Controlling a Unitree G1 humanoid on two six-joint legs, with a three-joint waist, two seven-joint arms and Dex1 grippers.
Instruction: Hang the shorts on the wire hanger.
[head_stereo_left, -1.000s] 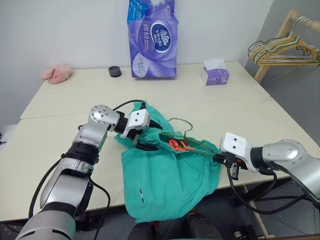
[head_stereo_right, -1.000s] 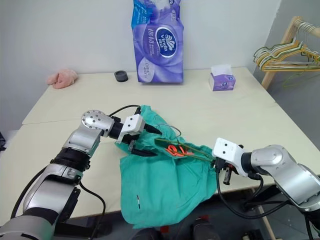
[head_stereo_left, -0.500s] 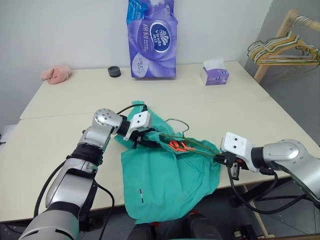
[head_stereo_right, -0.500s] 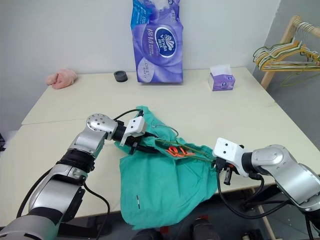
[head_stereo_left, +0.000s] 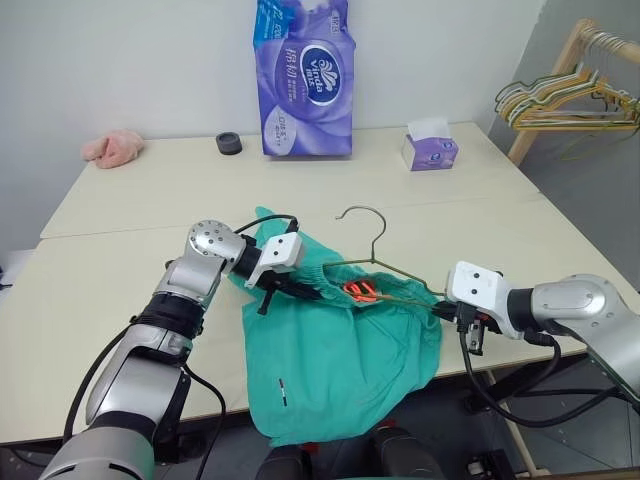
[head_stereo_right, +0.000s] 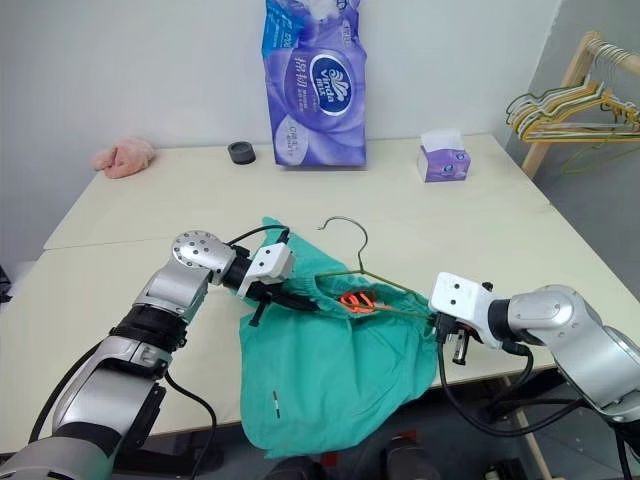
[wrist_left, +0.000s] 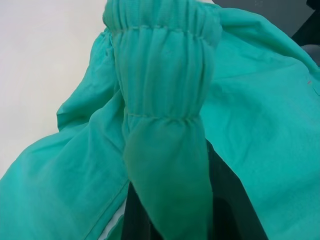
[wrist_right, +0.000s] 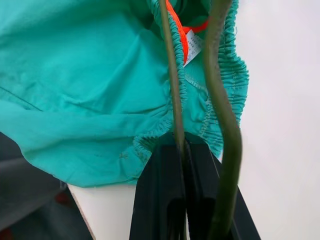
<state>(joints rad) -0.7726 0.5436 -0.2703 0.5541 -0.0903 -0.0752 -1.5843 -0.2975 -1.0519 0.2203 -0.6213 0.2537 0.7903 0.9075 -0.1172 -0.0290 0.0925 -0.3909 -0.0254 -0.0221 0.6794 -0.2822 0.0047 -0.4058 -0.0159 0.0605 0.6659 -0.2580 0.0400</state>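
Observation:
The teal-green shorts (head_stereo_left: 340, 350) lie at the table's front edge, their legs hanging over it, and an orange drawstring (head_stereo_left: 360, 291) shows inside the open waist. My left gripper (head_stereo_left: 300, 292) is shut on the gathered waistband (wrist_left: 165, 100) at its left end. The wire hanger (head_stereo_left: 385, 265) runs through the waist opening, with its hook (head_stereo_left: 372, 222) standing up above the cloth. My right gripper (head_stereo_left: 440, 312) is shut on the hanger's right corner, and in the right wrist view the thin wire (wrist_right: 171, 100) passes between its black fingers (wrist_right: 155, 200).
A purple tissue pack (head_stereo_left: 305, 80), a small tissue box (head_stereo_left: 430, 150), a black roll (head_stereo_left: 229, 143) and a pink fluffy cloth (head_stereo_left: 112, 147) stand along the table's back. A wooden rack with bunched hangers (head_stereo_left: 565, 100) stands off the table at the right.
My left gripper has closed on the waistband. The hanger has tilted up, so its hook now stands higher above the shorts. The right arm has stayed in place.

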